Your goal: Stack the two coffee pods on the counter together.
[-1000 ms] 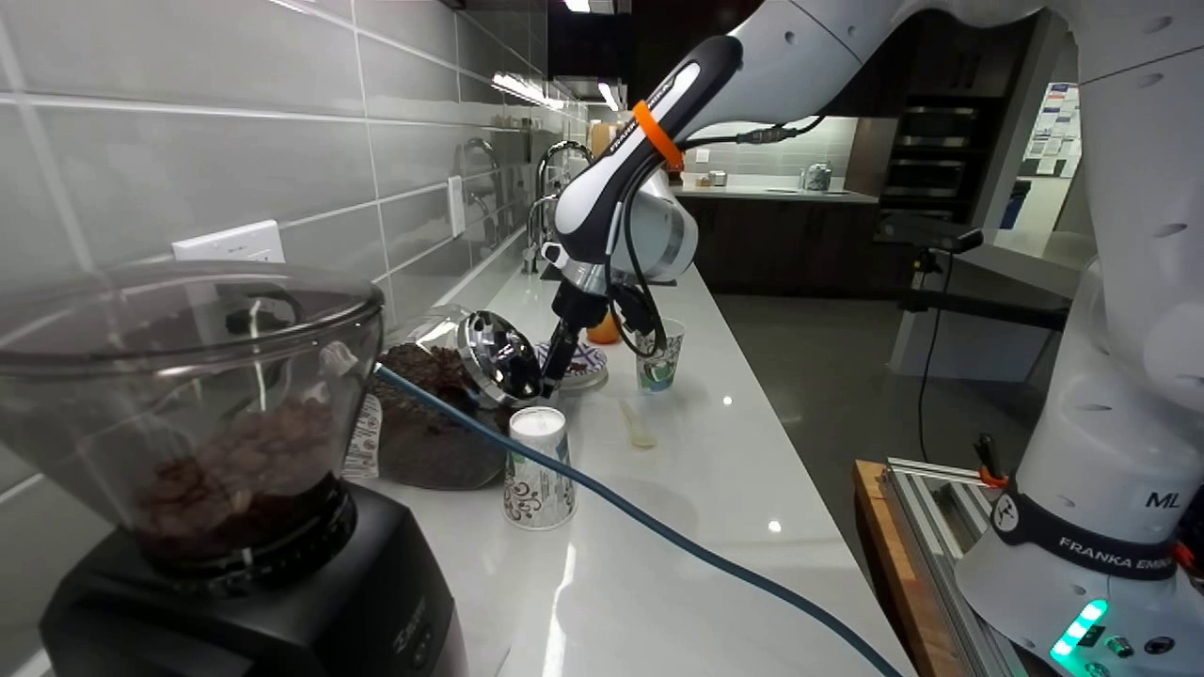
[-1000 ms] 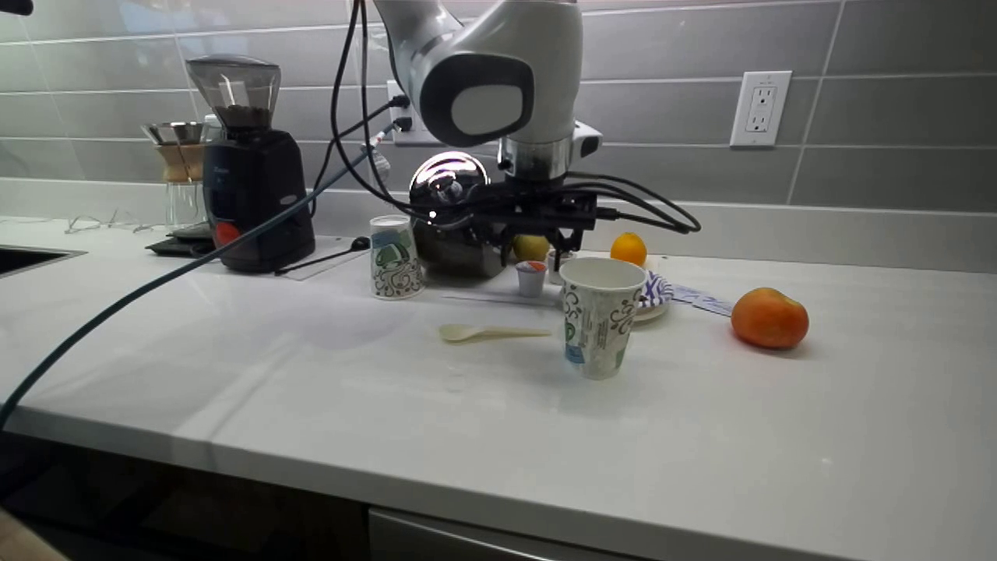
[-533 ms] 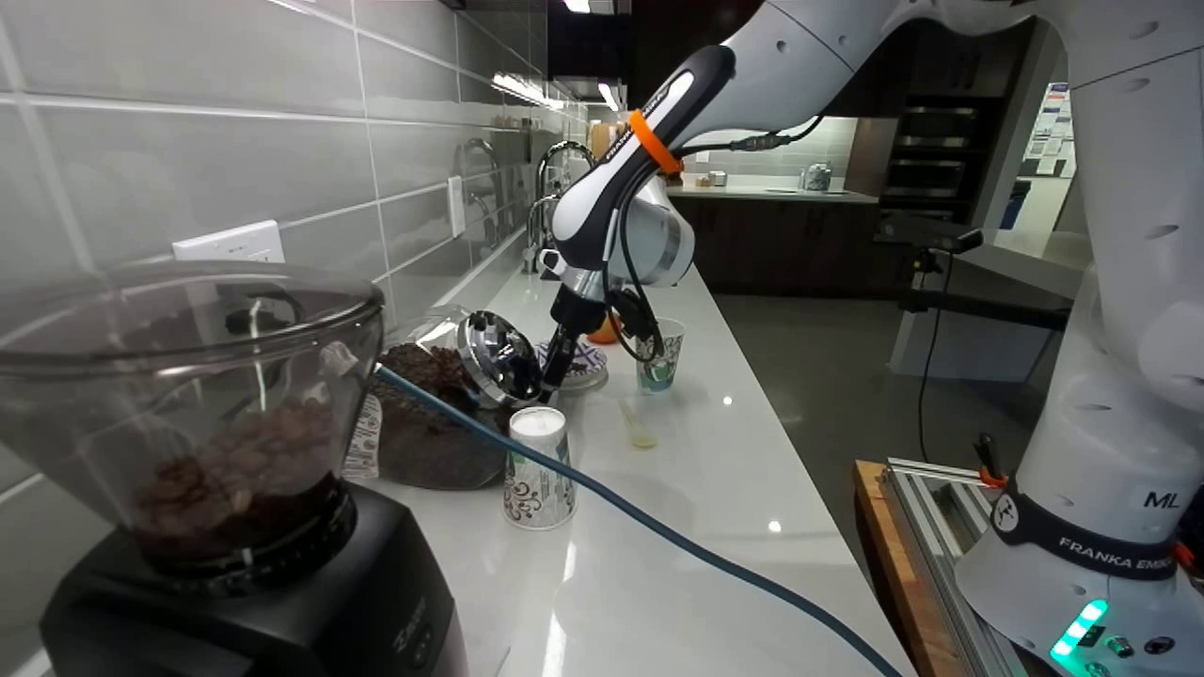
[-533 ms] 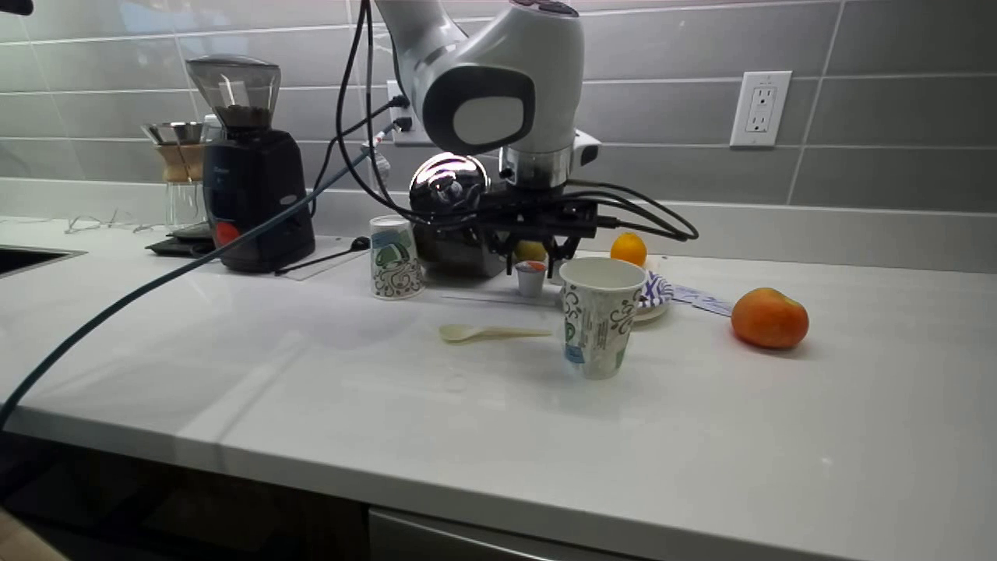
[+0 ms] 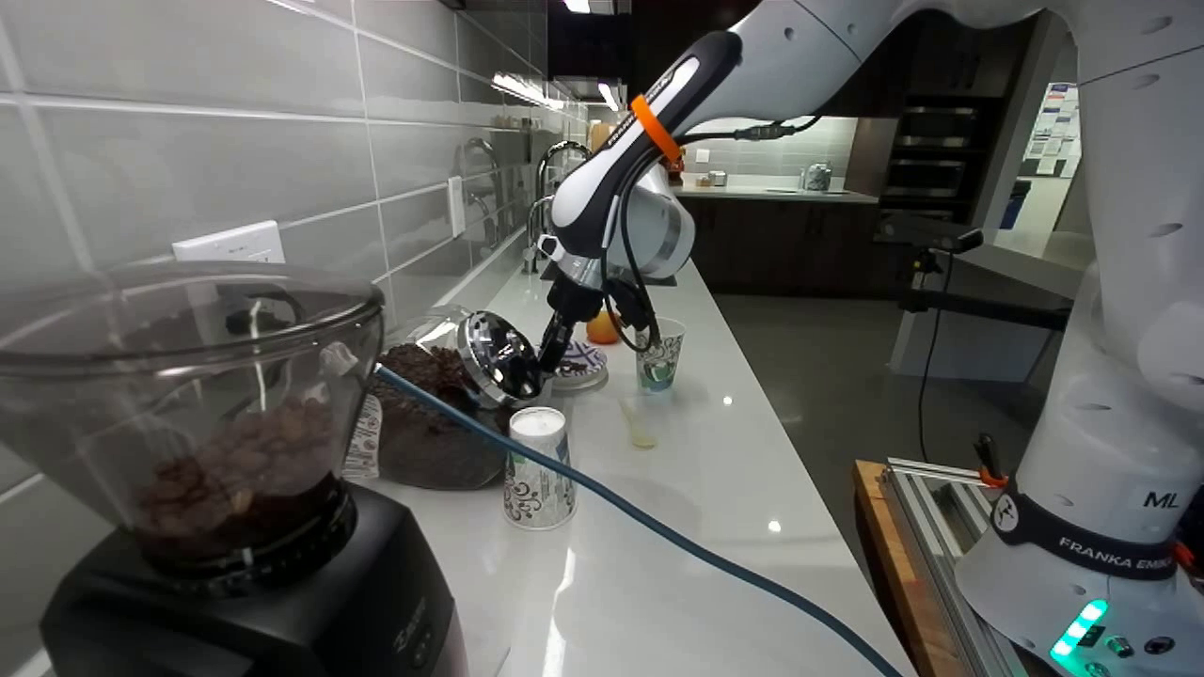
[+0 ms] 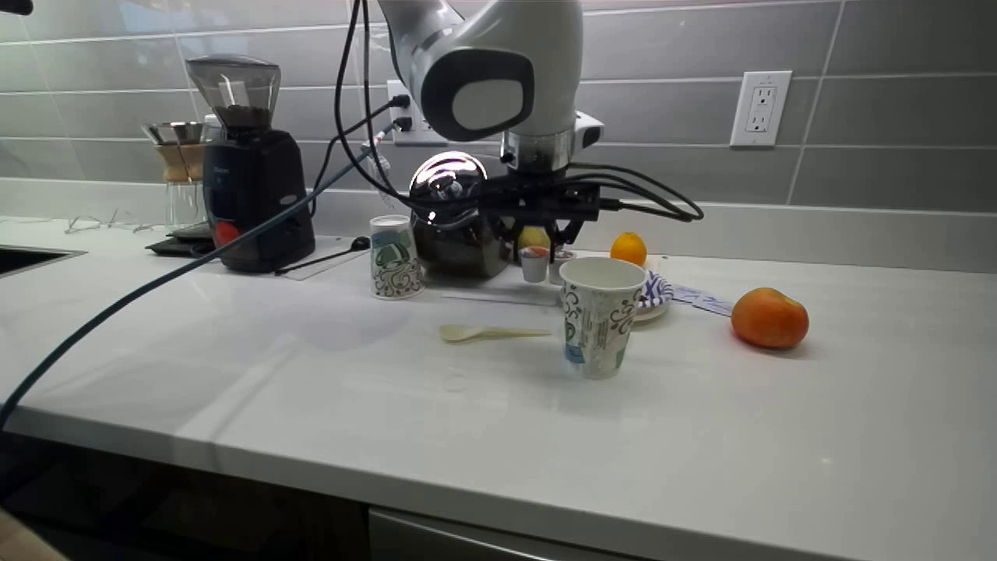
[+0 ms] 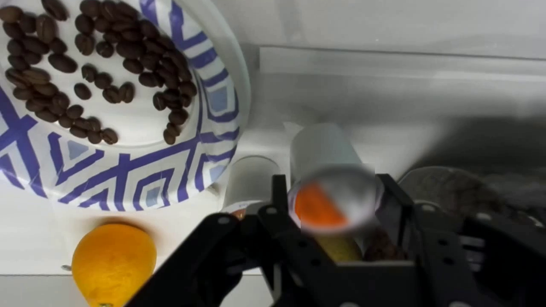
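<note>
Grasp made, stack still to come!
The gripper (image 7: 332, 183) is clamped on the orange pod (image 7: 327, 189), seemingly clear of the tabletop (image 6: 311, 374); the second pod (image 7: 251, 182) stands just beside the plate (image 7: 177, 172). Left: align, set down, release.

Counter (image 6: 498, 421) glossy, smooth; tiles (image 5: 188, 160) glossy; pincer (image 7: 332, 182) matt.

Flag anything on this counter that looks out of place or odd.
One paper cup stands upside down, closed base up, while the other paper cup stands upright. A pale spoon lies loose on the counter. Nothing looks clearly spilled or broken.
</note>
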Controlling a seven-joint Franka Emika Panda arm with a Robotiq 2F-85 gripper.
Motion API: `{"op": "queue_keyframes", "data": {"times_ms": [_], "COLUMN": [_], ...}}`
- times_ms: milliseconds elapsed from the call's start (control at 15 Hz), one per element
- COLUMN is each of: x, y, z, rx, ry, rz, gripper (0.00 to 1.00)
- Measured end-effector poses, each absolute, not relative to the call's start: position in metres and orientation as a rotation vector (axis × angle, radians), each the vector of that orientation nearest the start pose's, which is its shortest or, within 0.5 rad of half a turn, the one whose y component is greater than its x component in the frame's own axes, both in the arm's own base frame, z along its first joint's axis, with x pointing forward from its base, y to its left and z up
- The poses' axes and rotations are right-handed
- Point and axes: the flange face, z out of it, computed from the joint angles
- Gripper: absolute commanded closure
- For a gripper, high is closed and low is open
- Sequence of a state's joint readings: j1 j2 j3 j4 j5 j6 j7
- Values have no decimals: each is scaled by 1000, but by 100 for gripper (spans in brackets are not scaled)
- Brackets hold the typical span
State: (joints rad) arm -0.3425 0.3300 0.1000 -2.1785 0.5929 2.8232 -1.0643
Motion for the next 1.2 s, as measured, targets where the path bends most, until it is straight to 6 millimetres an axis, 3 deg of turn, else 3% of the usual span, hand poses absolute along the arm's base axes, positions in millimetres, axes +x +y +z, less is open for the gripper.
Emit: {"op": "queue_keyframes", "data": {"times_ms": [533, 800, 1200], "x": [557, 565, 587], "y": [-188, -193, -183], "z": [308, 318, 317], "rx": [-2989, -2988, -3000], "ry": [-85, 31, 114], "rz": [-673, -672, -629], "gripper": [72, 72, 72]}}
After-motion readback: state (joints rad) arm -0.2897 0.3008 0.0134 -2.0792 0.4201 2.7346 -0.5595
